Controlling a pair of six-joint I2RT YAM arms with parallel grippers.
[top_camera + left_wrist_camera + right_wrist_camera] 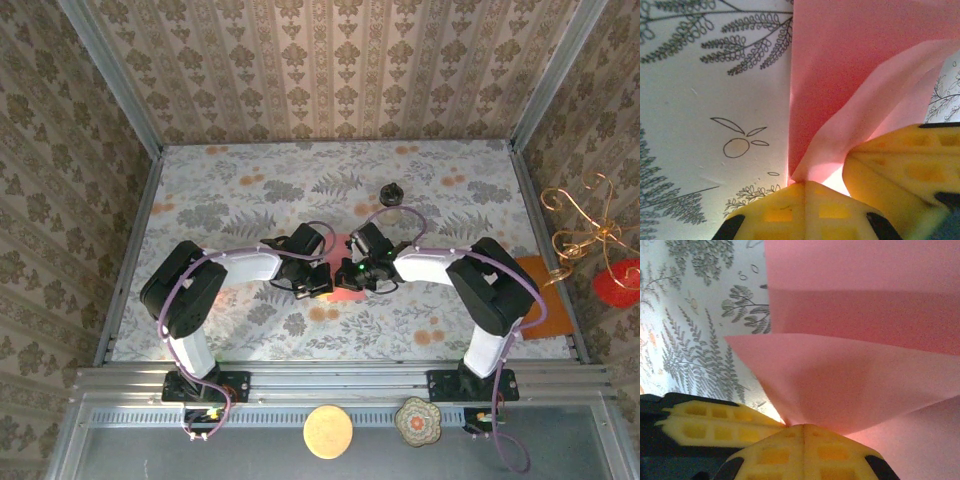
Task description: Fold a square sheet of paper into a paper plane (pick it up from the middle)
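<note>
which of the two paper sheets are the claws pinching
The salmon-pink sheet in the middle: the left claw and right claw are both shut on it. The orange sheet lies untouched off to the right.

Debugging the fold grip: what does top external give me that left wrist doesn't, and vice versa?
Top external adds: the small dark-lidded jar farther back and the orange sheet by the right edge of the table. Left wrist adds: the left gripper shut on a raised crease of the square sheet of paper, the right gripper pinching close beside it. Shared: pink paper over the floral table, between the two grippers.
</note>
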